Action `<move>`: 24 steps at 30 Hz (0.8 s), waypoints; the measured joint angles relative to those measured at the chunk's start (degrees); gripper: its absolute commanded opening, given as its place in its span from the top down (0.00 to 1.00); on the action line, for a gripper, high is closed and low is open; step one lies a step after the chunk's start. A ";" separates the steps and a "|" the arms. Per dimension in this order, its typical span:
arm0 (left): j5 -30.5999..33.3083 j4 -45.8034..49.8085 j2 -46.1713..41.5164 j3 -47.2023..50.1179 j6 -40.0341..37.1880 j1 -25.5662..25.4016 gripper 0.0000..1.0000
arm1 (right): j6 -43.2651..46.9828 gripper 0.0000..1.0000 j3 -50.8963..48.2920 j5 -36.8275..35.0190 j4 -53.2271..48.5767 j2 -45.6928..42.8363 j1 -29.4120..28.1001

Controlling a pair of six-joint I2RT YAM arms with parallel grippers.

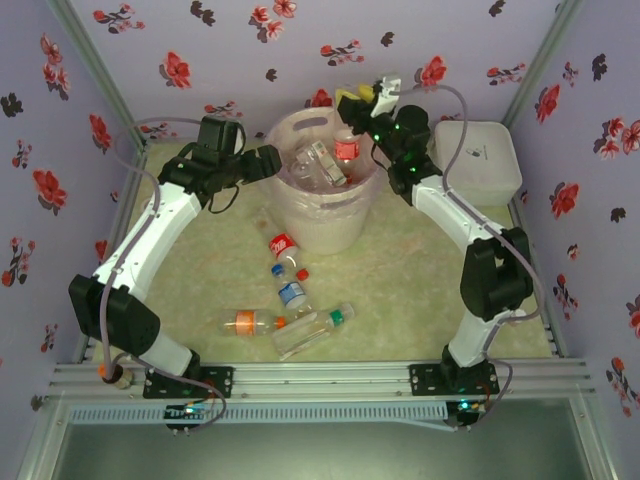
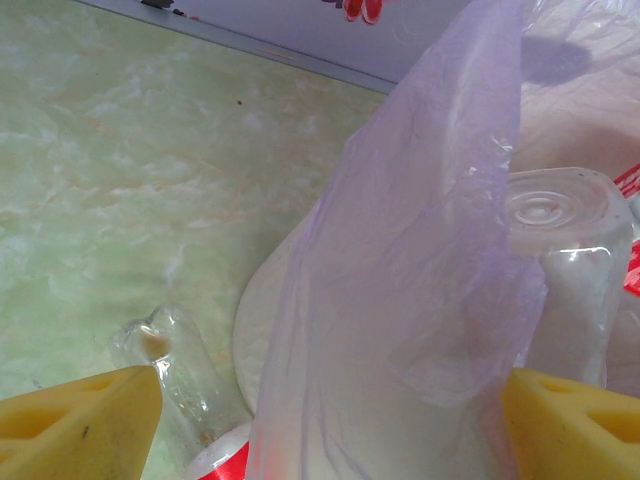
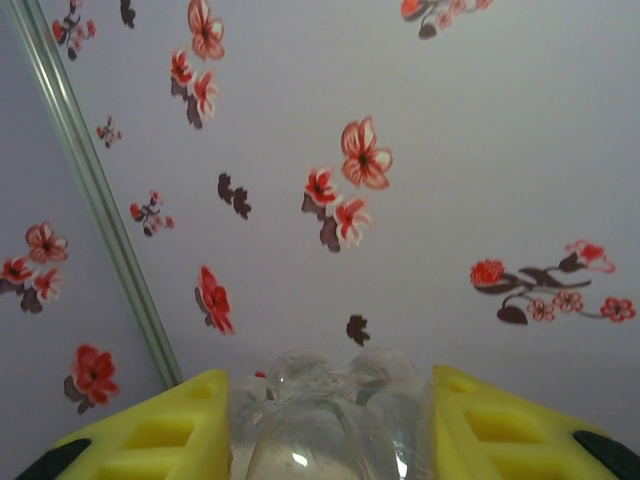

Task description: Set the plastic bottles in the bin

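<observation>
- Held bottle [image 3: 330, 430] clamped between the yellow fingers [image 3: 160, 440] of the right claw [image 3: 330, 385], base pointing up, neck down toward the bin, long axis running across the claw.
- From above, right claw [image 1: 362, 100] raised by the far right rim of the bin [image 1: 325, 230] — bin mouth just below it and toward the near left. Probably only a short move inward and a release needed.
- Several bottles [image 1: 318, 162] lying inside the bin.
- Four more on their sides on the tabletop [image 1: 400, 290] in front of the bin: red-label bottle [image 1: 282, 245] just beside its base, then blue-label bottle [image 1: 292, 292], orange-label bottle [image 1: 250, 321] and green-cap bottle [image 1: 312, 332] nearer the arm bases. All apparently a little closer to the left arm's base than to the right's.
- Left claw [image 1: 268, 162] at the bin's left rim, spread wide and holding nothing.
- In the left wrist view, a fold of the bag [image 2: 400, 300] standing between the left claw's [image 2: 325, 415] fingers [image 2: 80, 425] — touching or not, impossible to tell.
</observation>
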State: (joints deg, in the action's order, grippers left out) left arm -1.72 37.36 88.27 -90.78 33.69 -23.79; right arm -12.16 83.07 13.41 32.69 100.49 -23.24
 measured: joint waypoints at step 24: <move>-0.37 0.94 2.27 -1.88 -0.33 0.00 0.14 | 11.87 0.14 17.03 -7.50 -40.48 -13.11 -3.56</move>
State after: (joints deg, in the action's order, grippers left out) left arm -2.09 38.30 90.54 -92.66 33.36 -23.79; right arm -0.30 100.09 5.91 -7.79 87.37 -26.81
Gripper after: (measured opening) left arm 0.855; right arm 0.877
